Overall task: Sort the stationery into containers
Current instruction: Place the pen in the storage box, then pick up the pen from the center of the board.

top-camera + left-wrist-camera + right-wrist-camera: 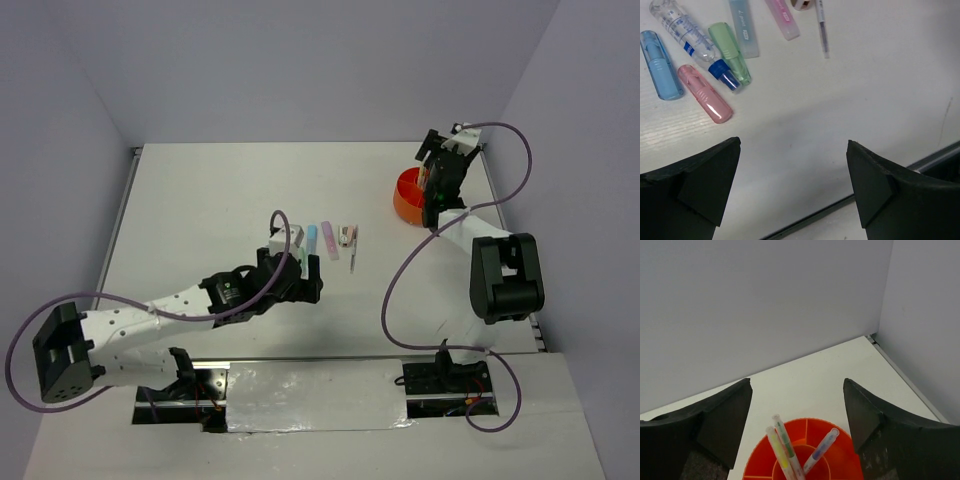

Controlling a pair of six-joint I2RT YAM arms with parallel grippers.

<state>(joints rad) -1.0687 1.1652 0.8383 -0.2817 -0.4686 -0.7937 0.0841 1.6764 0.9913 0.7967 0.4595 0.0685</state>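
Observation:
Several stationery pieces lie in a row on the white table [220,200]. In the left wrist view I see a blue cap piece [660,65], a clear tube with a blue cap [687,35], a green piece [730,52], a pink piece [705,93], a light blue tube [744,27], a pink tube [782,19] and a thin pen [822,30]. My left gripper [794,145] is open and empty, just short of them. The orange pot [845,460] holds a yellow pen [779,452], a green pen [786,440] and a blue pen [820,450]. My right gripper [796,385] is open and empty above it.
In the top view the orange pot [408,200] stands at the right of the table, near the right wall. The row of stationery [328,240] lies in the middle, with my left gripper [303,280] beside it. The table's near edge [840,204] runs under the left fingers.

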